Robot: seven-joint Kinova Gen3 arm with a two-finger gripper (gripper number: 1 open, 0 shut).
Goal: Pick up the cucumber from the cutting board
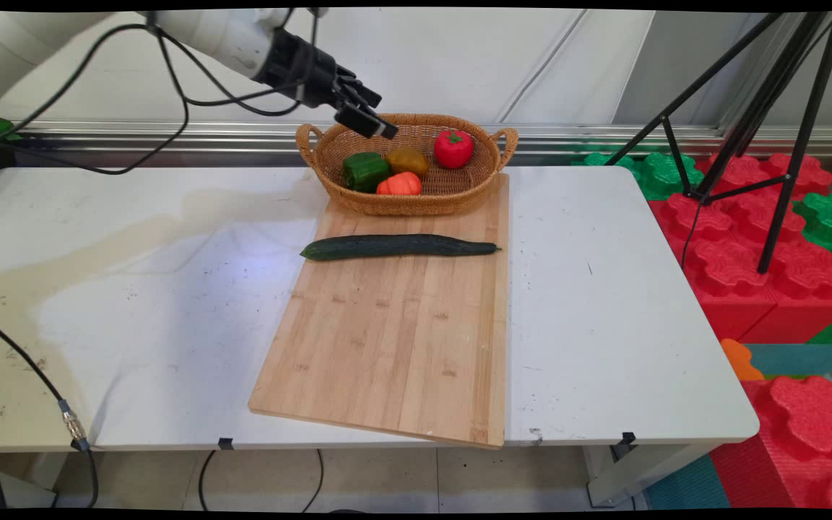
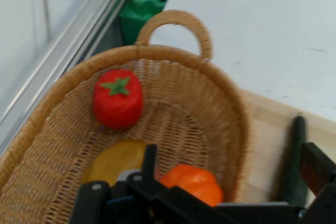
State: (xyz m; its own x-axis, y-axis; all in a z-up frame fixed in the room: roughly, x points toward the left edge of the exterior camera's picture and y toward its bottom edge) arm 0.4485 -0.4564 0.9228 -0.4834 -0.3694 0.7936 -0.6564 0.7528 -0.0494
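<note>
My gripper [image 1: 367,115], jaws apart and empty, hangs over the basket [image 1: 474,189] above the orange vegetable [image 2: 191,182]; probably light, smooth; grasp across its middle.

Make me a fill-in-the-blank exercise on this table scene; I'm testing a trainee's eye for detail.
1. The long dark green cucumber lies across the pale wooden ____.
2. The red toy tomato sits inside the woven wicker ____.
3. The black two-finger gripper hangs over the basket's ____ rim, seen in the main view.
4. The orange toy vegetable lies next to the ____ toy pepper.

Missing words: cutting board; basket; back; green.
</note>
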